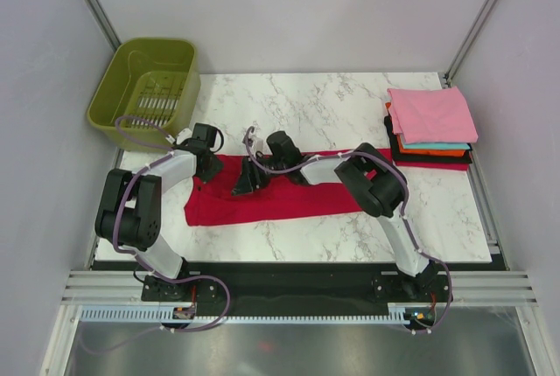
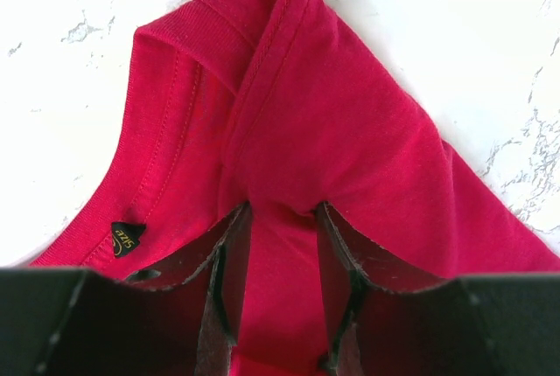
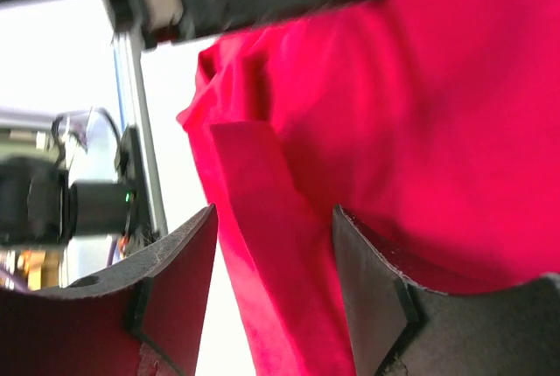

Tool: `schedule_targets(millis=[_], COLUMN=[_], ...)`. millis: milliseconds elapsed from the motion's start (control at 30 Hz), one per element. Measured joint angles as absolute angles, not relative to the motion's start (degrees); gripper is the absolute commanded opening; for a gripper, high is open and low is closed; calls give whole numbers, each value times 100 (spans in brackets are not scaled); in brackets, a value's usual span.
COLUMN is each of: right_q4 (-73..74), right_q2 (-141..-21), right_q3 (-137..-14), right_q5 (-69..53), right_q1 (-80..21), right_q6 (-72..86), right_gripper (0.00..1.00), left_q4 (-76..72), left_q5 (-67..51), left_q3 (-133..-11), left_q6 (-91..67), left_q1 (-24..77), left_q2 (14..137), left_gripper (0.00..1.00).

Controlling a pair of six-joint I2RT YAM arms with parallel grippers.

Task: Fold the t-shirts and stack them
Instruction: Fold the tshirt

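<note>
A crimson red t-shirt [image 1: 289, 197] lies spread in a long band across the middle of the marble table. My left gripper [image 1: 208, 164] sits at its upper left corner, by the collar. In the left wrist view that gripper [image 2: 284, 210] is part open on the red cloth [image 2: 350, 114]. My right gripper [image 1: 243, 185] hovers low over the shirt just right of the left one. In the right wrist view it [image 3: 273, 214] stands open around a loose fold of the shirt [image 3: 420, 114], with white table showing beside one finger. Folded t-shirts are stacked at the back right, pink [image 1: 430, 114] on top.
An olive-green plastic basket [image 1: 149, 87] stands at the back left corner. Under the pink shirt the stack shows teal [image 1: 437, 145], orange [image 1: 409, 147] and red [image 1: 437, 164] edges. Grey walls close in on both sides. A black size label [image 2: 129, 234] sits inside the collar.
</note>
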State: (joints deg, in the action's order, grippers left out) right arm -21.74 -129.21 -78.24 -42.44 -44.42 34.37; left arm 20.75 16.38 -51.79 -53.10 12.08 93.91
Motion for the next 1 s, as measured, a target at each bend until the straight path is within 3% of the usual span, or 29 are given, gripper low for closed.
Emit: schedule_targets(millis=[600,767,1000], right_q4=[-1597,-1817,-1822], right_q2=[-11784,-11607,-11085], right_q3=[-6635,-6497,-6130], right_q5=[-4355,-3959,-2797], right_q1=[-5013,-4998,-4987], right_q6=[2759,2829,2899], right_gripper=[66,62,48], left_q4=[2115,2174,2300], left_q5=[1643,1678,1894], left_q3=[-5179,-5135,-5078], left_q6=[-5308,-5306,-5269], left_q1=[1208,1243,1439], left_q2=[9373,9299,8960], left_gripper=[43,43,46])
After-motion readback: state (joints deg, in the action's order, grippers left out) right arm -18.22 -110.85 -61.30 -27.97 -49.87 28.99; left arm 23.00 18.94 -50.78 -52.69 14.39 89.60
